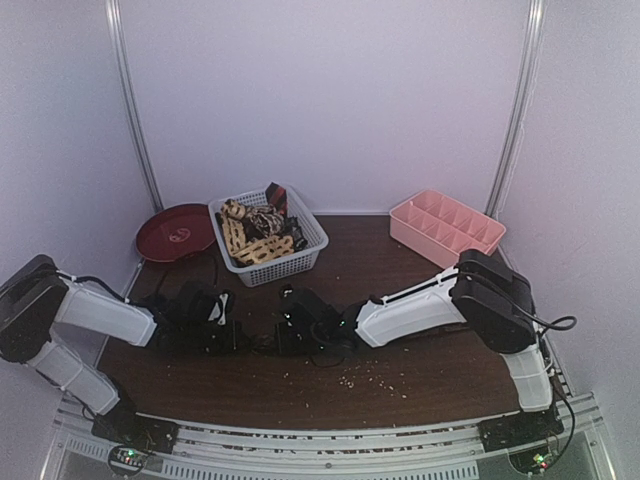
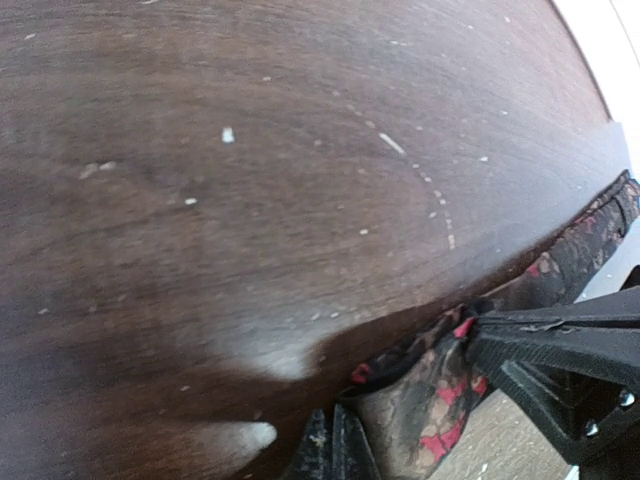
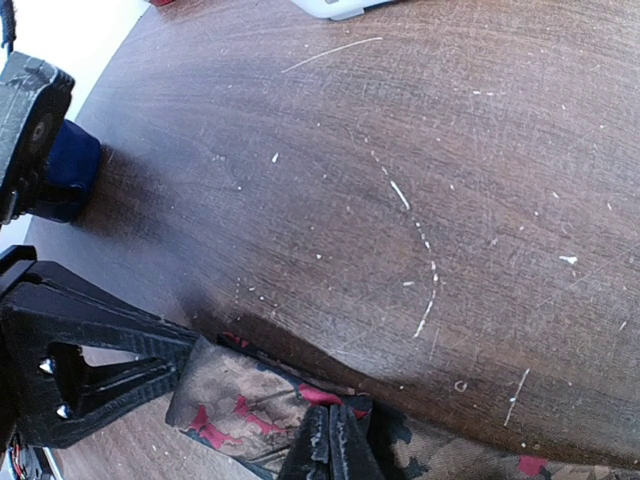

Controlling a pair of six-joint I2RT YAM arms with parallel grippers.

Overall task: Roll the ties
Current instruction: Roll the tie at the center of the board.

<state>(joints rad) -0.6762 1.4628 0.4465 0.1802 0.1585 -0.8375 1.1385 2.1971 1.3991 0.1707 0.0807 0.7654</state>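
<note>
Table (image 1: 420, 370): dark wood, surface scratched and dotted with pale crumbs (image 1: 362, 378), mostly at lower centre of the top view. A red plate (image 1: 176, 232) is set at upper left, a white lattice basket (image 1: 300, 258) just beside it at centre back, and a pink divided tray (image 1: 447, 228) at upper right. A dark red-patterned tie (image 3: 250, 410) is seen lying on the wood along the bottom of the right wrist view. A blue mug (image 3: 72, 170) is seen at that view's left edge.

Pale lavender walls (image 1: 320, 100) enclose a dark wooden table (image 1: 430, 365) (scratched, crumb-speckled).
</note>
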